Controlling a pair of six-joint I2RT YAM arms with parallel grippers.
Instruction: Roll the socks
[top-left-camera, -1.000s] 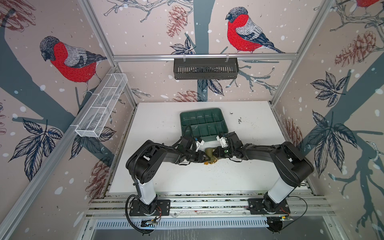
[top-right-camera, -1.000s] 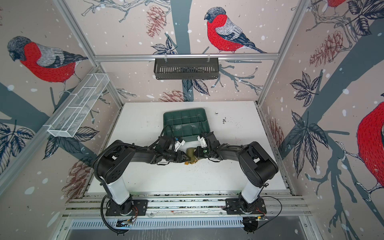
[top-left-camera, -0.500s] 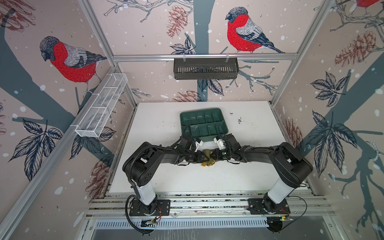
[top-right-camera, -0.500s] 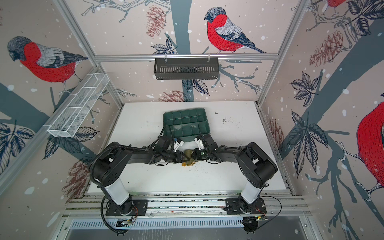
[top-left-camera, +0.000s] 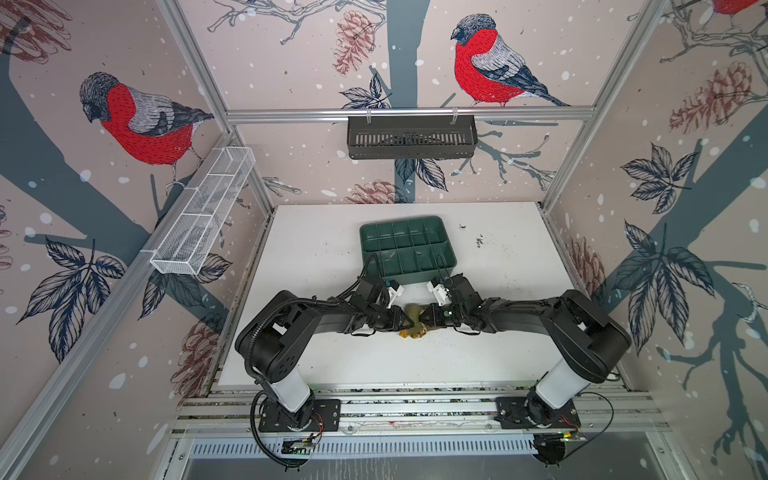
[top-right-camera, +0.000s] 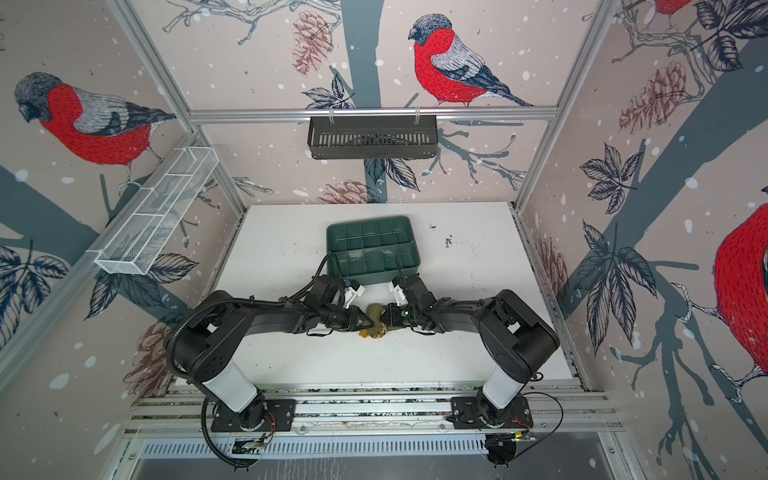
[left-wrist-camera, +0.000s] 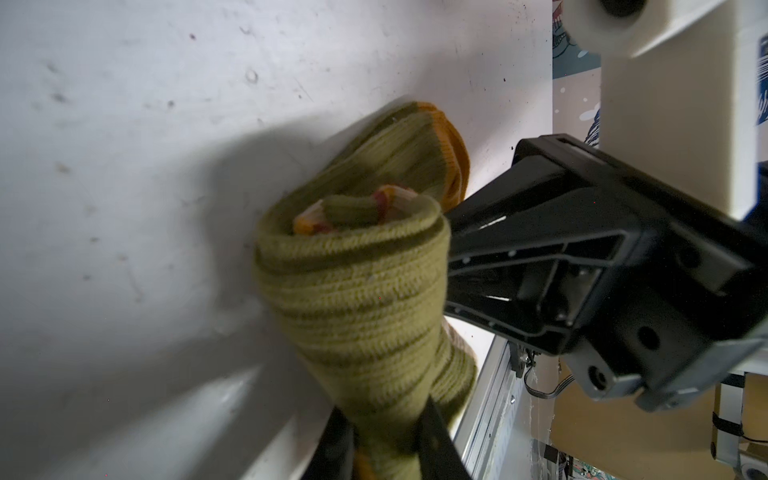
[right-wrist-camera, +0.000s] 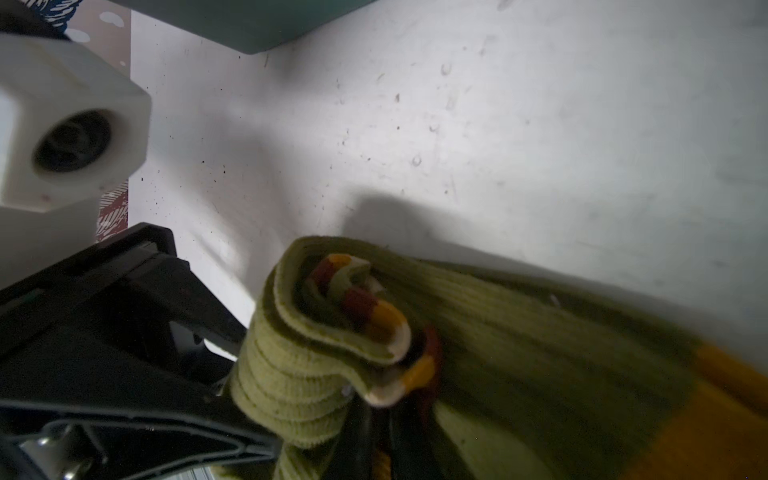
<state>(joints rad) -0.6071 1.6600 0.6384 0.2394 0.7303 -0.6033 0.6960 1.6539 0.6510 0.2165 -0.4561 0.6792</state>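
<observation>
The olive-green socks (top-left-camera: 412, 321) (top-right-camera: 374, 321) are only partly rolled, the toe end still loose, just above the white table, in front of the green tray (top-left-camera: 415, 275). My left gripper (top-left-camera: 402, 321) and right gripper (top-left-camera: 423, 319) meet at it from opposite sides. In the left wrist view the socks (left-wrist-camera: 357, 291) show as a rolled tube with striped cuffs tucked inside, and my left gripper (left-wrist-camera: 384, 432) is shut on their lower end. In the right wrist view the spiral end of the socks (right-wrist-camera: 324, 332) is in front, with my right gripper (right-wrist-camera: 380, 428) shut on the fabric.
The green tray (top-right-camera: 374, 277) lies just behind both wrists. A white wire basket (top-left-camera: 203, 220) hangs on the left wall and a black basket (top-left-camera: 411, 137) on the back rail. Dark specks (top-left-camera: 478, 241) dot the table right of the tray.
My left gripper's jaws have narrowed onto the roll. Both grippers and the socks have shifted slightly toward my arm bases.
</observation>
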